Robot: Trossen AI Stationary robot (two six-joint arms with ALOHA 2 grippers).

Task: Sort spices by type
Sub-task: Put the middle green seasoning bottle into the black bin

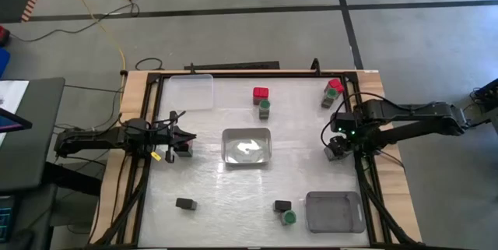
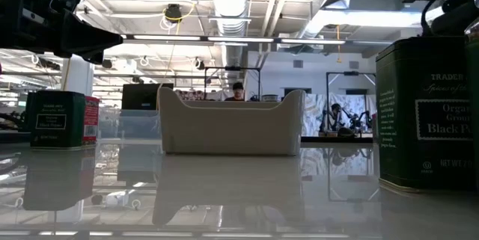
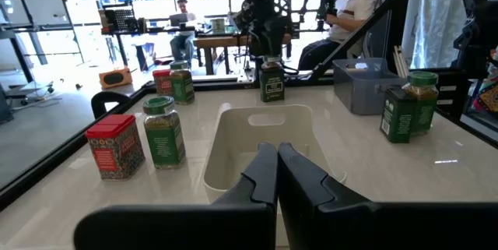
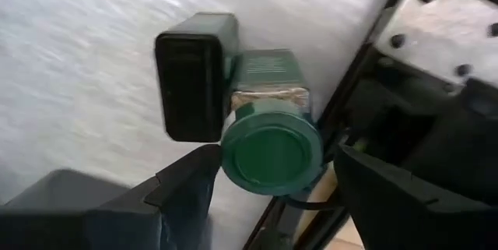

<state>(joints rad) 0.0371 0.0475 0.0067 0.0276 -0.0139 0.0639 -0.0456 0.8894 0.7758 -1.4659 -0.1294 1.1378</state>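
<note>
- Working over the glossy table (image 1: 218, 195) that fills the middle of the high view; judging that any nudged container could skid on it rather than stop.
- Treating the white tray (image 1: 247, 132) at centre and the grey tray (image 1: 314, 213) at lower right as likely bins; risking a mixed bin if the wrong kind gets dropped in.
- Resting the left gripper (image 3: 277, 174) at centre left of the high view, clenched on nothing, just beside one small container (image 1: 184, 150); risking a knock on it with any swing.
- Holding the right gripper (image 4: 274, 186) at centre right of the high view, spread wide and grasping nothing, straddling the green-capped jar (image 4: 271, 153).
- Showing the black boxy container (image 4: 191, 75) touching that jar; risking a finger catching it on closing, tipping it or dragging both along.
- Closing on a round cap: risking the jar twisting or slipping out if the pads meet it off centre.
- Leaving the other spices scattered at upper centre, upper right and lower centre, all outside the trays.
</note>
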